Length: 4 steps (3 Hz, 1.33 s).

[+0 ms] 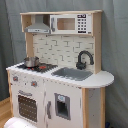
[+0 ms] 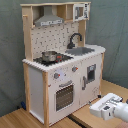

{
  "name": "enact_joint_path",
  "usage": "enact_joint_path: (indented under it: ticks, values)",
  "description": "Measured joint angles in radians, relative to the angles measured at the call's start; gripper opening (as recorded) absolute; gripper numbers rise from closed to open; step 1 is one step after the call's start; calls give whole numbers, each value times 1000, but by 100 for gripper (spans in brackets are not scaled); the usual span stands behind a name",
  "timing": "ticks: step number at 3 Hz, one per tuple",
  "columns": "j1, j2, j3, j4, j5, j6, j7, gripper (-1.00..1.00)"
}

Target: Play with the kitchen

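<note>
arm [image 2: 111,108] | white blocky casing | dark seam | rounded grey-white link

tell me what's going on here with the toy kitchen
Nothing is being handled right now. The toy kitchen stands with its doors shut, and a small metal pot sits on the stovetop beside the sink. The robot arm is low in the second exterior view's bottom right corner, clear of the kitchen.

On the kitchen [image 1: 55,70], a pot [image 1: 31,61] sits on the stovetop [image 1: 37,66], with the sink [image 1: 72,73] at the first exterior view's right. Faucet [image 1: 83,59] behind the sink, microwave [image 1: 71,23] up above.
</note>
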Motion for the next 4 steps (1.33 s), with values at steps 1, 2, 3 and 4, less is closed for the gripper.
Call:
enact_joint_path:
  ticks: [1, 2, 3, 4]
  values:
    - [-39, 0, -90, 18, -2, 11, 21, 100]
    - [-94, -1, -75, 29, -11, 54, 100, 100]
    - [-114, -2, -64, 21, -59, 75, 194, 100]
    - [-147, -3, -56, 18, -91, 86, 284, 100]
